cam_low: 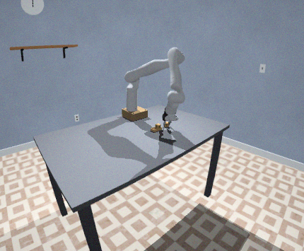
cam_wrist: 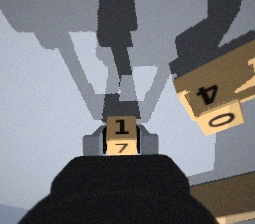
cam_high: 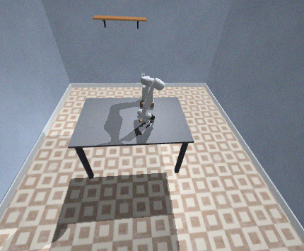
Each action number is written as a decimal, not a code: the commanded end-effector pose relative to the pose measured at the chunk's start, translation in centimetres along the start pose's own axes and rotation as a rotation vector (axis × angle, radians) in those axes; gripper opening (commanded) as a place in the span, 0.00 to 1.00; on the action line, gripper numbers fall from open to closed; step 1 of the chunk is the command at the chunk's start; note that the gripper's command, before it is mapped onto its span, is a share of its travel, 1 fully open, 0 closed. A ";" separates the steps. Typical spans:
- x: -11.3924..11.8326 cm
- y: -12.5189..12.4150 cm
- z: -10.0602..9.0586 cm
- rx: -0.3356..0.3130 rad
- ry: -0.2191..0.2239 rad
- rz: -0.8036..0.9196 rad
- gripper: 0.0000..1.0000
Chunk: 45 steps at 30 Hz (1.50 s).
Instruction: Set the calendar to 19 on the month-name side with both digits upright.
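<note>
Evidently, gripper grasping cube with 1 and 7, outside tray. Beside them, tray on table holding other cube, showing 4 and 0.

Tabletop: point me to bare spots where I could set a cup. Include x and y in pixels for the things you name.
Bare stretches of the table (cam_high: 90,124) (cam_low: 62,159): beside the arm's base (cam_high: 153,104) (cam_low: 134,116), out to either short edge. Crowded: around the end effector (cam_low: 167,124) (cam_wrist: 121,134), its held cube (cam_low: 167,124) (cam_wrist: 121,128) and the neighboring tray (cam_low: 155,130) (cam_wrist: 223,75).
</note>
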State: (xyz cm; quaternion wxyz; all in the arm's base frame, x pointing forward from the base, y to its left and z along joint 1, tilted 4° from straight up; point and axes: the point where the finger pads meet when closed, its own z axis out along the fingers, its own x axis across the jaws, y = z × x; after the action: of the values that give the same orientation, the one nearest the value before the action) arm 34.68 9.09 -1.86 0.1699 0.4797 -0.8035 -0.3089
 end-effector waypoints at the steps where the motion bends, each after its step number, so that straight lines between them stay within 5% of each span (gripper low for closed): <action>1: 0.0 0.0 -0.1 0.001 -0.001 -0.001 0.57; 43: 0.0 0.0 -0.1 0.001 -0.001 -0.001 0.57; 45: 0.0 0.0 -0.1 0.001 -0.001 -0.001 0.63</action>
State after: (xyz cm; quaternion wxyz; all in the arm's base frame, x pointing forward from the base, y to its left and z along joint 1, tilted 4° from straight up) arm 34.68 9.09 -1.87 0.1699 0.4797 -0.8035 -0.3089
